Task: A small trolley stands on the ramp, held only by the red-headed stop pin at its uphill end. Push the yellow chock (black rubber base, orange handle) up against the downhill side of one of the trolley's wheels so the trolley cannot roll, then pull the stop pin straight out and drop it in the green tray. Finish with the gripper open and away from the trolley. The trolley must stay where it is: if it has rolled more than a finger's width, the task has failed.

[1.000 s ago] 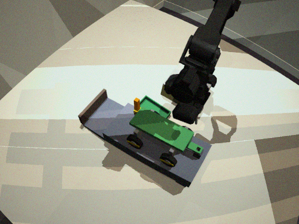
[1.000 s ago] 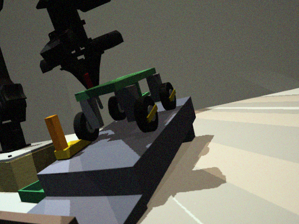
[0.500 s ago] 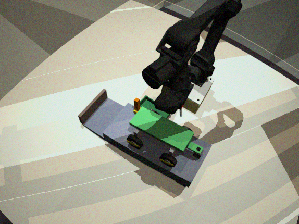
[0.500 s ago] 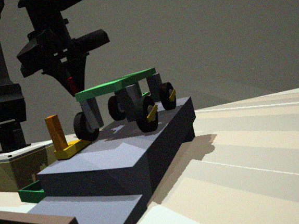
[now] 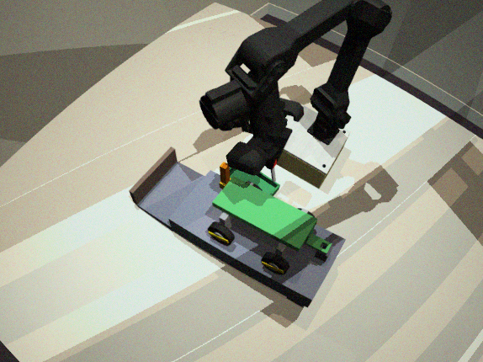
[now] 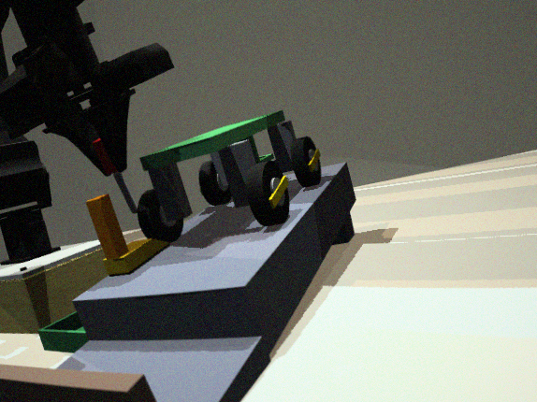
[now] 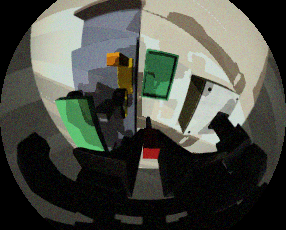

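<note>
My gripper (image 6: 117, 167) (image 7: 149, 131) is shut on the red-headed stop pin (image 5: 275, 163) (image 6: 104, 156) (image 7: 151, 153), whose grey shaft hangs down in the air. The green trolley (image 5: 269, 216) (image 6: 220, 133) (image 7: 75, 120) stands on the grey ramp (image 5: 185, 202) (image 6: 206, 276) (image 7: 95, 37); the hole in its uphill tab is empty. The yellow chock (image 6: 133, 255) (image 7: 125, 75), orange handle upright, lies against the downhill side of a lower wheel (image 6: 159, 217). The green tray (image 5: 270, 180) (image 6: 61, 341) (image 7: 172, 77) is beside the ramp, ahead of the gripper in the wrist view, with no pin in it.
A brown end board (image 5: 153, 177) (image 6: 70, 382) stands across the ramp's foot. The arm's white-topped base box (image 5: 311, 147) (image 6: 28, 271) (image 7: 215, 107) is beyond the tray. The trolley's body is close to the gripper, on the ramp side.
</note>
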